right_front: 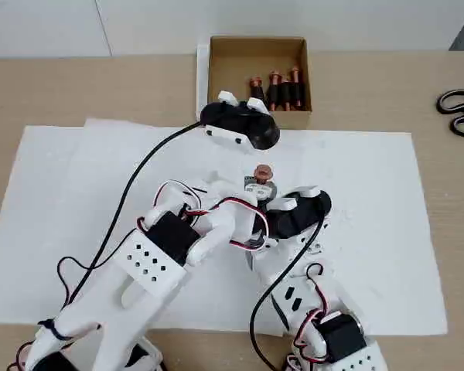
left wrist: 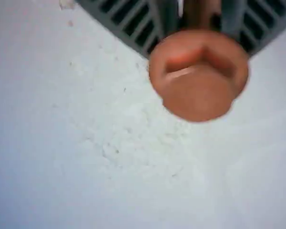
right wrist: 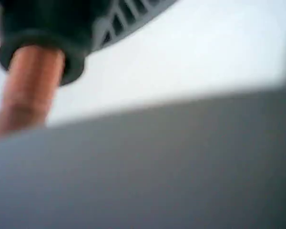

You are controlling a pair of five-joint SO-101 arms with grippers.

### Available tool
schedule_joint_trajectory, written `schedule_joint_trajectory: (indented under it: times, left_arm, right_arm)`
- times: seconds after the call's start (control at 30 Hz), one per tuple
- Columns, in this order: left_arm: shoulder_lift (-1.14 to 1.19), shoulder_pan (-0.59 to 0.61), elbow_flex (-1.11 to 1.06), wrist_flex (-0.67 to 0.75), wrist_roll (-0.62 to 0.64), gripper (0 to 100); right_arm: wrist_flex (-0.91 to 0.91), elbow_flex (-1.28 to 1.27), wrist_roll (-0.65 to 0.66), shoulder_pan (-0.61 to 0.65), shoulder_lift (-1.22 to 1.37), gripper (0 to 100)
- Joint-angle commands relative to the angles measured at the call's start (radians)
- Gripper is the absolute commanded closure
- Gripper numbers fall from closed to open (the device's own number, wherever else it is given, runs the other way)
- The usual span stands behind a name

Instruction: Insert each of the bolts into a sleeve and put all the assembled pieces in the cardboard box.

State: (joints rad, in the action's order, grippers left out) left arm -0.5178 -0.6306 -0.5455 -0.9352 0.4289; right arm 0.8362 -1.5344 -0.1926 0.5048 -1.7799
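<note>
Copper bolts seated in black sleeves (right_front: pixel 278 91), several of them, already lie in the brown cardboard box (right_front: pixel 209 77) at top centre, so I judge the task nearly done. One round-headed copper bolt (left wrist: pixel 198 76) stands at frame centre, its shank only starting into a black cylindrical sleeve (right wrist: pixel 35 36). My left gripper (left wrist: pixel 195 16) pinches it under the head. The right gripper (right_front: pixel 294 205) sits just beside it, and I cannot tell its grip. Fully inserting and boxing this piece remain.

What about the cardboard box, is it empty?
Not empty. The cardboard box holds several sleeved bolts near one corner.
</note>
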Motion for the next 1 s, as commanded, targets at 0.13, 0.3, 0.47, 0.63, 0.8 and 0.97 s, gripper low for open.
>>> schedule_joint_trajectory:
  times: [0.13,0.3,0.47,0.63,0.8,0.97]
  left_arm:
    - [-0.032,-0.005,0.004,-0.029,-0.012,99]
    - [-0.032,-0.003,-0.007,-0.041,-0.012,99]
    - [-0.032,-0.003,-0.051,-0.043,-0.011,99]
    - [-0.032,-0.003,-0.062,-0.043,-0.006,99]
    - [-0.031,-0.003,-0.064,-0.043,-0.006,99]
    - [-0.031,-0.008,-0.064,-0.077,-0.006,94]
  right_arm:
    - [-0.019,0.009,-0.008,-0.005,-0.007,99.5]
    - [-0.019,0.009,-0.008,-0.005,-0.007,99.5]
    - [-0.019,0.009,-0.008,-0.005,-0.007,99.5]
    - [-0.019,0.009,-0.008,-0.005,-0.007,99.5]
    - [-0.019,0.009,-0.008,-0.005,-0.007,99.5]
    - [-0.019,0.009,-0.008,-0.005,-0.007,99.5]
